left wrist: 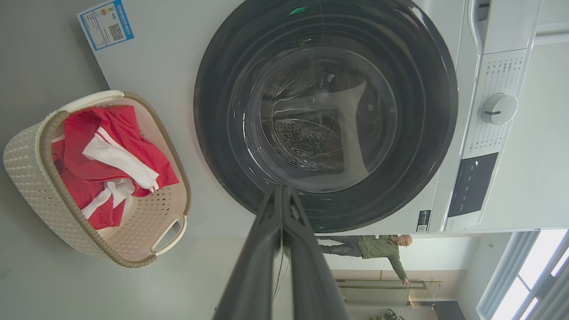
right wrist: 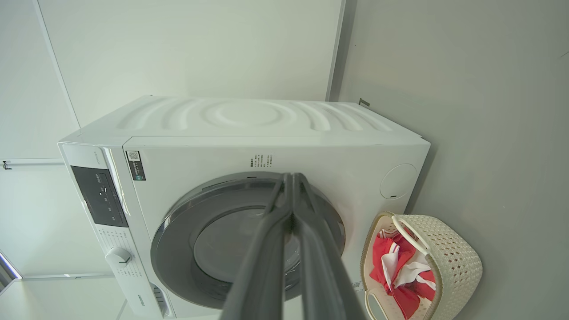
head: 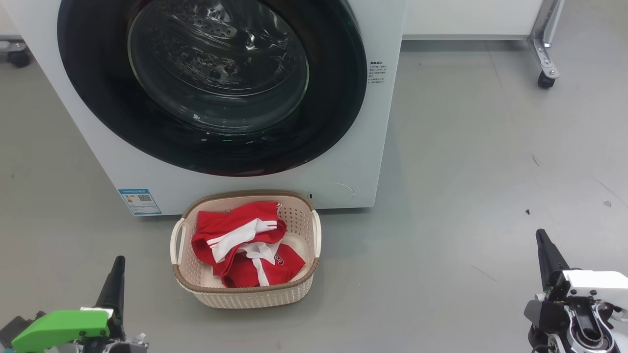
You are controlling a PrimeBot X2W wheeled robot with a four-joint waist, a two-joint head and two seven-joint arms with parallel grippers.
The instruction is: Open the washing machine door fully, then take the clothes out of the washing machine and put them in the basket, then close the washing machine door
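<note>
Red clothes (head: 243, 250) fill the basket (head: 189, 287) before the shut washing machine door (head: 211, 83).

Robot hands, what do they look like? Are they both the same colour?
Not quite. Each hand has two long, thin, dark fingers that taper to a point. The left hand has a bright green cover behind its fingers. The right hand has a white cover, with black and shiny metal parts below it.

A person (left wrist: 378, 246) in a green jacket is standing far off; a black caster wheel (head: 545, 80) is resting on the grey floor (head: 466, 171).
</note>
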